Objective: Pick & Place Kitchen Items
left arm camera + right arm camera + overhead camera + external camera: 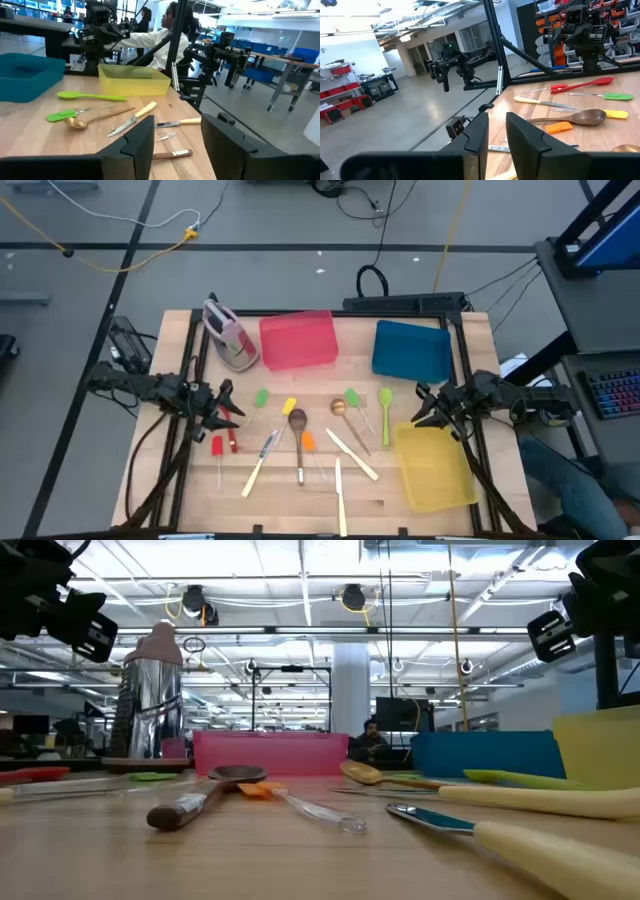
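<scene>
The slim plastic and wooden kitchen utensils [300, 442] are lying mid-frame, probably light, stiff, slippery; grasp mid-handle. The left gripper [222, 412] is holding its fingers open and empty; the right gripper [428, 412] is holding its fingers nearly closed, empty.

Overhead looks down; low view level (sharing table [180, 485]).

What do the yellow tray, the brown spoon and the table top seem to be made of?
Yellow tray: probably plastic, with slightly see-through, matte walls.
Brown spoon: looks like wood, smooth with a faint sheen.
Table top: light wood, with visible plank seams and grain.
</scene>
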